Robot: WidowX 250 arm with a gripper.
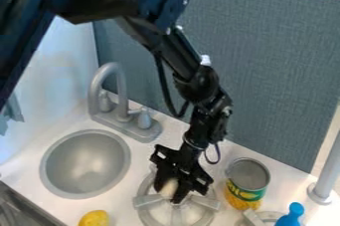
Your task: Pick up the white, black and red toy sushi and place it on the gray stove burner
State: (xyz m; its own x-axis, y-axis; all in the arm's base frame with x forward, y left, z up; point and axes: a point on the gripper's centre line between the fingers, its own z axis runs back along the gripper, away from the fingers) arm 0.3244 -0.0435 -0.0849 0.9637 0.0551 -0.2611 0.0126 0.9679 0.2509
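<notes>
Grey and round, a sink bowl (85, 164) is at the lower left of the frame. A yellow lemon (94, 218) sits at the bottom edge, just right of the bowl's low end. The grey tap (114, 73) bends up behind the bowl. Low in the middle, the black gripper (175, 186) points down over a grey stove ring (146, 201). A small pale, rounded thing (168, 189) is right at its tip; I cannot tell if the gripper is squeezing it. To the right stands a can (246, 184) with a yellow and green label. A blue toy (291, 217) is at the lower right, near a grey pole (326, 179).
</notes>
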